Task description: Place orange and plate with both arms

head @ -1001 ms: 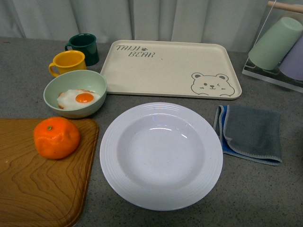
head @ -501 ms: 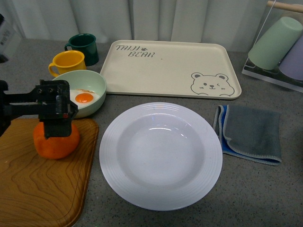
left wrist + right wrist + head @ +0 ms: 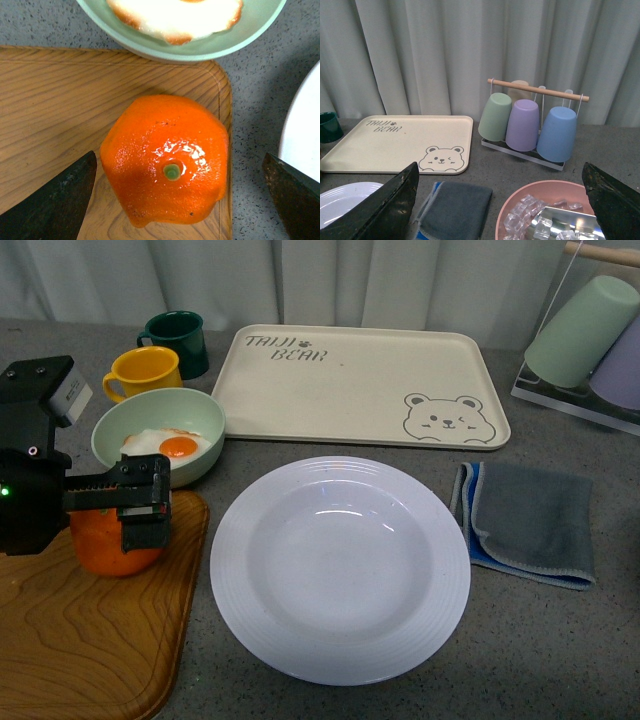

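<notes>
On the wooden board (image 3: 90, 640): orange (image 3: 167, 160), stem dot up, close to the edge that faces the plate (image 3: 340, 570).
Front view: left gripper (image 3: 140, 508) sits over the orange and hides its top; only the lower half shows.
Left fingers (image 3: 55, 200): spread wide, one on each side of the fruit, clear of the peel, only partly in frame.
Plate: on the grey counter just beside the board.
Right gripper (image 3: 500, 205): fingers wide apart, seen only from its own wrist camera, where the plate's rim is cut off.
</notes>
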